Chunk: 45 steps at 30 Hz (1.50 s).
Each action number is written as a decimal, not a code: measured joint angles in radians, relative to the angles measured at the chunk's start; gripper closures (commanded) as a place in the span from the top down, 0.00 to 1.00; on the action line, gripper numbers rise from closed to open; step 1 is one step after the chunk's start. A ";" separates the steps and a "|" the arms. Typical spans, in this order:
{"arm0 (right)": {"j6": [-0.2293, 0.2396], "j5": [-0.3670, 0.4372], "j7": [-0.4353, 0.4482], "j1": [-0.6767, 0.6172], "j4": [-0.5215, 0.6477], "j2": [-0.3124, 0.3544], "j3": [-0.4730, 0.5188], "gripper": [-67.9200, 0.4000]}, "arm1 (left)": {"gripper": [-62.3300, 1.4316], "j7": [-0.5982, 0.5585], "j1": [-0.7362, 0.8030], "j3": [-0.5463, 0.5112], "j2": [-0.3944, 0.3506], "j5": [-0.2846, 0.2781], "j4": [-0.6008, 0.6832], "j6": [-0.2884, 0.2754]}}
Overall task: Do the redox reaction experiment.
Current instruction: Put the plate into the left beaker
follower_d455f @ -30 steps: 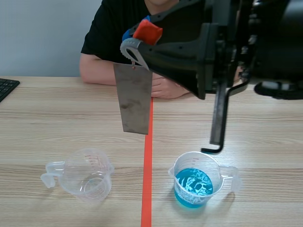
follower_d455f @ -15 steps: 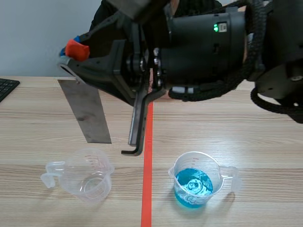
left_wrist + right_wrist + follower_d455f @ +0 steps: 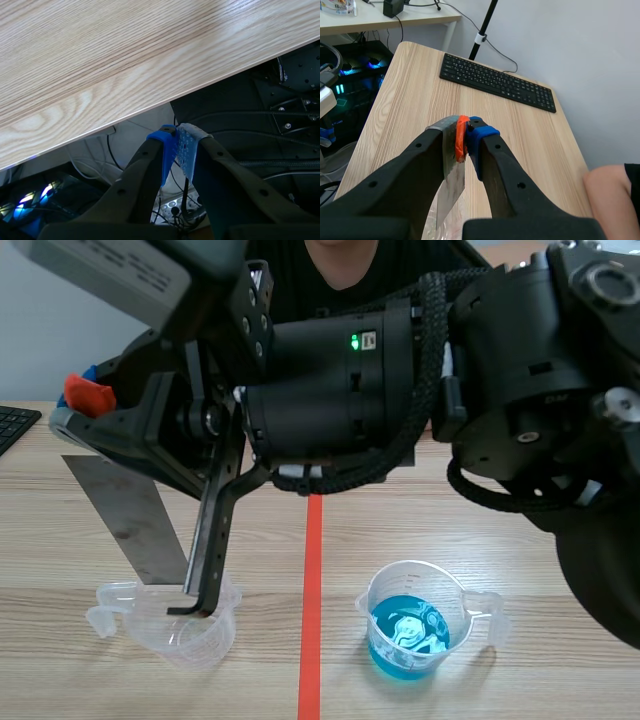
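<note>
The right gripper point(image 3: 463, 137) clenched a flat grey metal strip point(image 3: 125, 520), its lower end at the rim of the clear plastic beaker point(image 3: 205, 640); the left gripper point(image 3: 178, 150) stood closed, empty.

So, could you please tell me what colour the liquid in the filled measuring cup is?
The liquid is bright blue, clearest in the scene view.

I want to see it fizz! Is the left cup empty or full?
Looks empty: nothing shows inside the clear left cup, while the right cup holds blue liquid.
</note>
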 measured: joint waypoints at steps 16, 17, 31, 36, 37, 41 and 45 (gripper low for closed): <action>-0.017 -0.009 0.012 -0.002 -0.106 -0.017 -0.015 0.03 | 0.09 -0.003 0.011 0.000 0.000 0.000 0.000 0.000; -0.017 -0.023 0.034 -0.002 -0.116 -0.017 -0.015 0.03 | 0.09 -0.003 0.011 0.000 0.000 0.000 0.000 0.000; -0.018 -0.174 0.166 -0.002 -0.277 -0.080 -0.015 0.03 | 0.09 -0.003 0.011 0.000 0.000 0.000 0.000 0.000; -0.017 -0.246 0.225 -0.002 -0.340 -0.098 -0.015 0.03 | 0.09 -0.003 0.011 0.000 0.000 0.000 0.000 0.000; -0.017 -0.262 0.238 -0.002 -0.352 -0.102 -0.015 0.03 | 0.09 -0.003 0.011 0.000 0.000 0.000 0.000 0.000; -0.017 -0.314 0.276 -0.002 -0.396 -0.116 -0.015 0.03 | 0.09 -0.003 0.011 0.000 0.000 0.000 0.000 0.000; -0.017 -0.345 0.290 -0.002 -0.434 -0.132 -0.015 0.04 | 0.09 -0.003 0.011 0.000 0.000 0.000 0.000 0.000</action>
